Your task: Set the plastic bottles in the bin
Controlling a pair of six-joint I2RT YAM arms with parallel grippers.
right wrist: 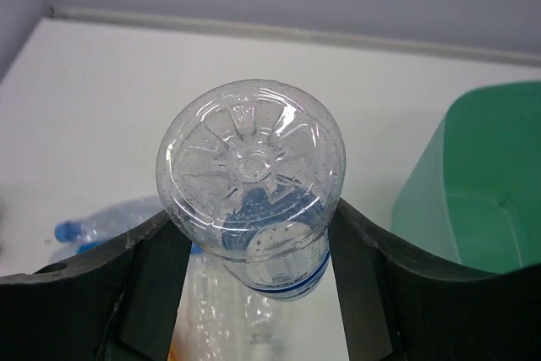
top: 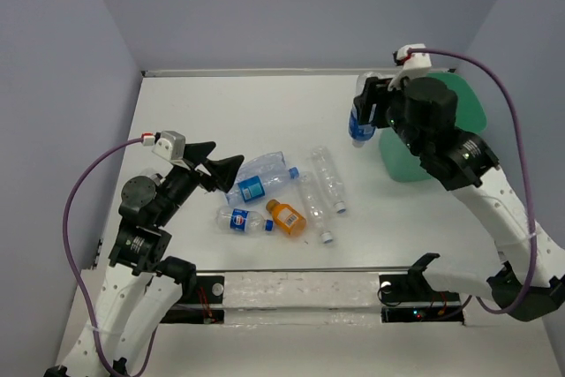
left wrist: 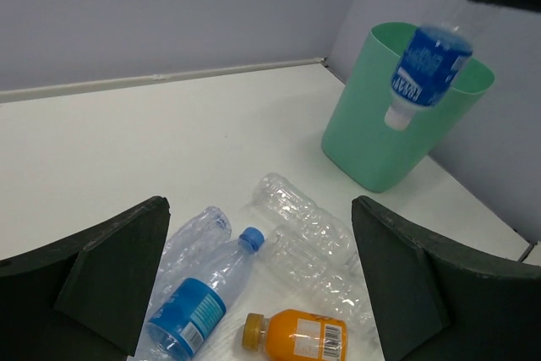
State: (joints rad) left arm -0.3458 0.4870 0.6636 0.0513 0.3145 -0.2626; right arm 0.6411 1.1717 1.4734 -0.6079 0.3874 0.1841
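My right gripper (top: 369,105) is shut on a clear blue-labelled plastic bottle (top: 360,126) and holds it cap down in the air, just left of the teal-green bin (top: 466,105). In the right wrist view the bottle's base (right wrist: 252,177) sits between the fingers (right wrist: 150,270), with the bin (right wrist: 486,183) at the right. My left gripper (top: 222,165) is open and empty, above the left side of the bottles lying on the table: a blue-labelled one (top: 261,179), a small one (top: 244,220), a short orange one (top: 287,216) and three clear ones (top: 328,179).
The left wrist view shows the bin (left wrist: 380,137), the hanging bottle (left wrist: 427,65), the blue-capped bottle (left wrist: 199,302), the orange bottle (left wrist: 297,336) and clear bottles (left wrist: 306,216). Walls enclose the table on three sides; the bin stands at the far right.
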